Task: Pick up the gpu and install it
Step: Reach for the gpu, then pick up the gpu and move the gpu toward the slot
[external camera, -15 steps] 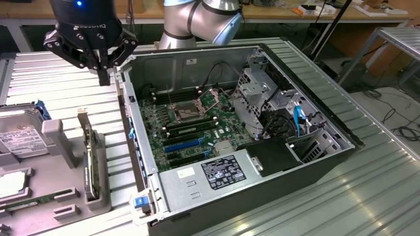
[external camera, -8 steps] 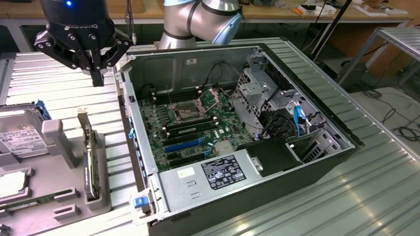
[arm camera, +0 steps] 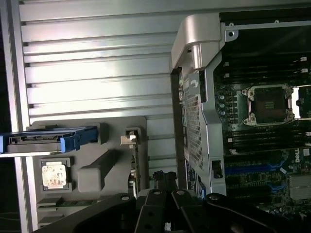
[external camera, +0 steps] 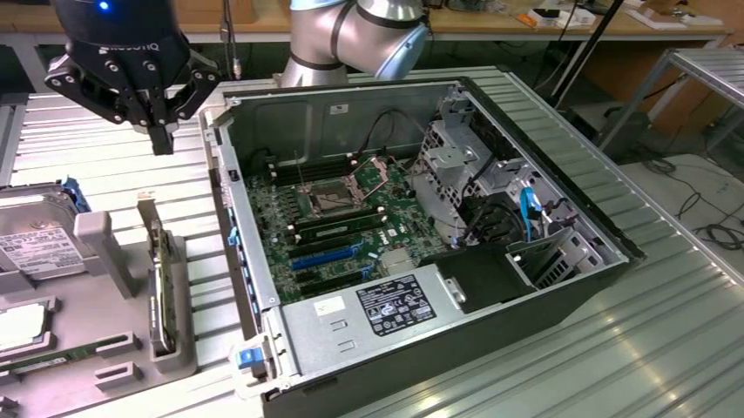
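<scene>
Open the shut, empty gripper [external camera: 160,139] before lowering; centre squarely over the gpu [external camera: 157,261] standing on edge along the holder's [external camera: 104,239] edge nearest the case [external camera: 337,104]

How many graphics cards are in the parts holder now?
1. The gpu stands on edge in the grey holder, to the exterior view's left of the open case. The holder runs past the frame edge, so another could be hidden.

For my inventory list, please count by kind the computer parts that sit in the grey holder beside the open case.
Boxy silver hard drive with white label: 1
Thin dark-green gpu card with silver bracket: 1
Long narrow green memory stick: 1
Square silvery processor chip: 1
Total: 4
</scene>
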Tool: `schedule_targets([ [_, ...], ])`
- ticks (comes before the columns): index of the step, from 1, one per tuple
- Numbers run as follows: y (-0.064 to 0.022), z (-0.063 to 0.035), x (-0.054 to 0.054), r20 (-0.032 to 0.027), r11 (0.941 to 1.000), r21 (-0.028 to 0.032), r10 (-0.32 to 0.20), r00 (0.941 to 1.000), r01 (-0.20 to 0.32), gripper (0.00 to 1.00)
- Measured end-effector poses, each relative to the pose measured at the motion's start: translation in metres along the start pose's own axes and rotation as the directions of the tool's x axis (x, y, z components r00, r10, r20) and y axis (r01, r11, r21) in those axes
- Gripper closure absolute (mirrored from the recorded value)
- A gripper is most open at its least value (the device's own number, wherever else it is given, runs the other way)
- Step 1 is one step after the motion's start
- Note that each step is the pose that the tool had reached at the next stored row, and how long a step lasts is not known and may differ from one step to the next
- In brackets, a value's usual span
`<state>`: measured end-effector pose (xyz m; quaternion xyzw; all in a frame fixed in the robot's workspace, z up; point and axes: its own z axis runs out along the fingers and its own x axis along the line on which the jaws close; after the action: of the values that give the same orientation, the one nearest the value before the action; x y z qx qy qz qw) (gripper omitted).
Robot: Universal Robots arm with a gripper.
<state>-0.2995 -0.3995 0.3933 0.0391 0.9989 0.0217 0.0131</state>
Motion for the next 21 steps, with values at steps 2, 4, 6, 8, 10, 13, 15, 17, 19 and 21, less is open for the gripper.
schedule_targets([
  [2,-0.0002,0.0,0.002,0.0001,1.0,0.0,0.0,1.0,0.0,0.89],
  [4,-0.0005,-0.0001,0.005,0.0,1.0,0.0,0.0,1.0,0.0,0.89],
  [6,-0.0008,-0.0002,0.008,0.0001,1.0,0.0,0.0,1.0,0.0,0.89],
  [8,-0.0012,-0.0003,0.011,0.0,1.0,0.0,0.0,1.0,0.0,0.89],
  [10,-0.0015,-0.0004,0.015,0.0001,1.0,0.0,0.0,1.0,0.0,0.89],
  [13,-0.002,-0.0006,0.02,0.0,1.0,0.0,0.0,1.0,0.0,0.89],
  [15,-0.002,-0.0006,0.021,0.0001,1.0,0.0,0.0,1.0,0.0,0.89],
  [17,-0.002,-0.0006,0.021,0.0,1.0,0.0,0.0,1.0,0.0,0.89],
  [19,-0.002,-0.0006,0.021,0.0001,1.0,0.0,0.0,1.0,0.0,0.89],
  [21,-0.002,-0.0006,0.021,0.0001,1.0,0.0,0.0,1.0,0.0,0.89],
])
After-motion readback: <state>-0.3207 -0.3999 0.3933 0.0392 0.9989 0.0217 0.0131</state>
